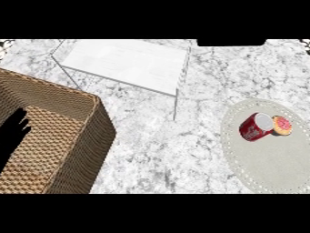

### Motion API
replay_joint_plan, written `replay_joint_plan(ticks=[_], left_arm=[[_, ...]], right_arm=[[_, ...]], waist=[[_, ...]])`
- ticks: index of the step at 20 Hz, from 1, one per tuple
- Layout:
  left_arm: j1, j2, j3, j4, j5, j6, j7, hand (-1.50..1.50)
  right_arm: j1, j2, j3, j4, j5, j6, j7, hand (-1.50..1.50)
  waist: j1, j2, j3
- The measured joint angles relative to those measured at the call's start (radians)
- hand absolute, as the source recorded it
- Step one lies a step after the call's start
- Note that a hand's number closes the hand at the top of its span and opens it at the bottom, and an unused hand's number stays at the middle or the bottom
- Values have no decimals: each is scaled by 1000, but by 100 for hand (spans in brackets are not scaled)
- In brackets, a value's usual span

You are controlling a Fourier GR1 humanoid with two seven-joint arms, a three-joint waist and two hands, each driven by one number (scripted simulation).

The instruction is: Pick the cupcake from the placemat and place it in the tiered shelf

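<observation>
The cupcake (264, 126) stands upright on a pale oval placemat (278, 159) at the right; it has pink frosting facing up, and a red can is beside it. The tiered shelf (127, 63), a white-topped frame with thin metal legs, stands at the back centre. My left hand (9, 134) shows at the left edge as a dark shape with fingers straight, over the wicker basket, far from the cupcake. My right hand is not in view.
A large wicker basket (83, 136) fills the left side of the marble counter. A dark object (230, 42) sits at the back edge, right of the shelf. Bare counter lies between the basket and the placemat.
</observation>
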Motion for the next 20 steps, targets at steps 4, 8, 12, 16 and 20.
replay_joint_plan(ticks=[4,8,12,16,20], left_arm=[[12,2,-3,-12,-4,15,15,0],[16,1,-5,-14,-3,19,17,0],[28,-4,-1,-19,-4,20,6,0],[38,-9,2,-25,-8,28,-1,0],[50,-14,-1,-37,-12,30,0,0]], right_arm=[[-24,30,36,-40,47,-53,74,-150],[-48,70,78,-58,94,-93,147,-150],[-56,90,125,-98,134,-98,210,-150],[-55,112,164,-136,177,-114,258,-150],[-53,135,187,-152,218,-144,313,-150]], waist=[[-6,-1,0],[-7,0,1],[-14,-2,2],[-20,-3,3],[-21,-3,4]])
